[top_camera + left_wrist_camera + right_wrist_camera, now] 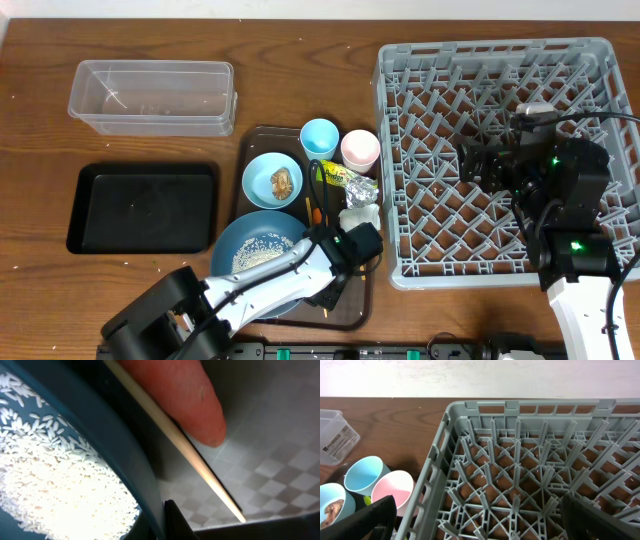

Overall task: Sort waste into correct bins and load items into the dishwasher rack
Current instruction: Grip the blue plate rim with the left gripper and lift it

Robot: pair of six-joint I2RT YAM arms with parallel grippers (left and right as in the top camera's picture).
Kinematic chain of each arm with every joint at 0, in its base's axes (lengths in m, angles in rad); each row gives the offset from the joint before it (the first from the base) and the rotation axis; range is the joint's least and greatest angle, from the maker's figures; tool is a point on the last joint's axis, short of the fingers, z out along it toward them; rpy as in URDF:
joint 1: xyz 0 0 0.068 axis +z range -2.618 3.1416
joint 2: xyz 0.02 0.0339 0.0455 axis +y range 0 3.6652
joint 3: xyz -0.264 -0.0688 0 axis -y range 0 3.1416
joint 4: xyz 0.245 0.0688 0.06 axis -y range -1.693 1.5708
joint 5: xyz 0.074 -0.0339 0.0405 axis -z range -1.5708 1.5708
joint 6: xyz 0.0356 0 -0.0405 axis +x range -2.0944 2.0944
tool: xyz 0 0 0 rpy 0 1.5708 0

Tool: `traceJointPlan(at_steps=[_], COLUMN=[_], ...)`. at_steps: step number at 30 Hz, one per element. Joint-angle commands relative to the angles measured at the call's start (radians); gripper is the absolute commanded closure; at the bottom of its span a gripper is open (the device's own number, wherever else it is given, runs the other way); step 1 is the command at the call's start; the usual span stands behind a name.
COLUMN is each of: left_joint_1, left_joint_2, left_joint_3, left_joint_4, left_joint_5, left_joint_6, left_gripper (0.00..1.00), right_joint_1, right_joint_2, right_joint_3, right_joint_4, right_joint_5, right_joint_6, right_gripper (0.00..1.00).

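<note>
My left claw [330,282] sits pressed together by the dark-blue plate [102,435], chopstick [175,440] between it and the carrot [185,400], grip unclear, so I'd lift slowly, level, toward the dishwasher rack [392,150]

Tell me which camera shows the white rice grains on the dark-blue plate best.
The left wrist view: the white rice grains sit close up, each one distinct. Overhead shows only a pale patch on the large dark-blue plate. The right wrist view misses them.
</note>
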Motion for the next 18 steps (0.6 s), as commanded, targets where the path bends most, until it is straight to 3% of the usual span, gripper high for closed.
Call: traceJointPlan(at_steps=[1, 18], left_joint_1=[0.008, 0.093], left_joint_2=[-0.028, -0.124], left_joint_3=[0.040, 0.214], left_joint_4=[-0.027, -0.162], left_joint_5=[-0.008, -0.009], left_joint_6=[0.002, 0.025], left_gripper=[0.94, 0.94], right_joint_1=[0.007, 0.007], right_joint_2=[0.001, 0.001], right_joint_3=[0.020, 0.020], right_joint_4=[0.005, 0.005], right_joint_5=[0.009, 0.009], right_joint_6=[0.013, 0.013], right_gripper=[0.01, 0.01])
